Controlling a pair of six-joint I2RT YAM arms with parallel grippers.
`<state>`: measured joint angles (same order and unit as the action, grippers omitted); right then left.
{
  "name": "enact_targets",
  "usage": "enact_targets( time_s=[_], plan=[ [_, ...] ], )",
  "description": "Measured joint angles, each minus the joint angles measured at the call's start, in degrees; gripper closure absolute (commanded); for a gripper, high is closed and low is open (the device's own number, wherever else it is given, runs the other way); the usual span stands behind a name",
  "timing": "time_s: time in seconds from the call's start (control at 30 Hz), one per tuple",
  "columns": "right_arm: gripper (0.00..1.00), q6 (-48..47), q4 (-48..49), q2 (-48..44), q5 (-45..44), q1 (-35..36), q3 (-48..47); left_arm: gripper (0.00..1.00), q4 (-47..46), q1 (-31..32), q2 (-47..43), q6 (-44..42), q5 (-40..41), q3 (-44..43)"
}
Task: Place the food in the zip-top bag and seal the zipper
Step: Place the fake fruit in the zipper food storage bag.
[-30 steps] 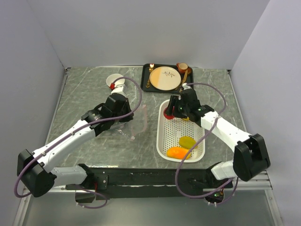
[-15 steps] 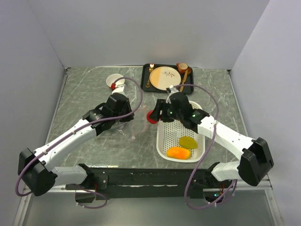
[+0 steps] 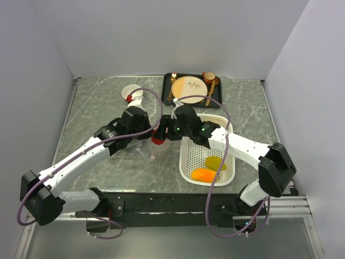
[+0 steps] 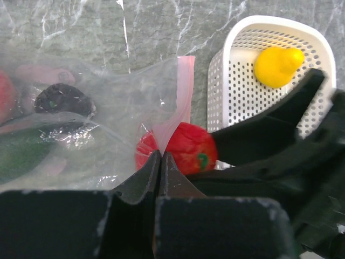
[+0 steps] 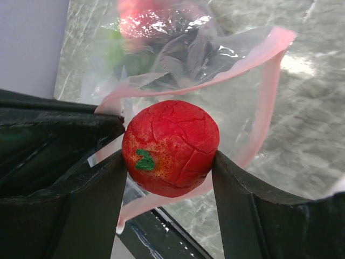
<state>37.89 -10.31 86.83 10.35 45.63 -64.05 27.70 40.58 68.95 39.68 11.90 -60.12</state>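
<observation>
Left gripper: I am seeing it pinching the pink zipper, jaws closed flat on the strip, at the mouth of the zip-top bag on the marble table. Right gripper is clamping a red fruit between both fingers, right at the bag's mouth. A dark piece is lying inside the bag. A yellow piece is sitting in the white basket.

Grey marbled table. A white perforated basket stands right of centre. A black tray sits at the far edge, just behind the basket. A small white cup stands left of the tray. A clear bag lies beside the basket's left wall.
</observation>
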Motion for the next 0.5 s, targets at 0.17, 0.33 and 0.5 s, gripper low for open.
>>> enact_targets(
  time_s=[0.17, 0.33, 0.5],
  plan=[
    [0.41, 0.00, 0.00, 1.73, 0.02, 0.55, -0.90, 0.99, -0.02, 0.02, -1.90, 0.02, 0.07, 0.00],
    [0.25, 0.11, 0.07, 1.97, 0.17, 0.70, -1.29, 0.99, -0.09, 0.00, -4.37, 0.02, 0.57, 0.00],
    [0.11, -0.07, -0.04, 2.05, 0.02, 0.74, -2.08, 0.99, -0.02, 0.00, -4.70, 0.02, 1.07, 0.00]
  ],
)
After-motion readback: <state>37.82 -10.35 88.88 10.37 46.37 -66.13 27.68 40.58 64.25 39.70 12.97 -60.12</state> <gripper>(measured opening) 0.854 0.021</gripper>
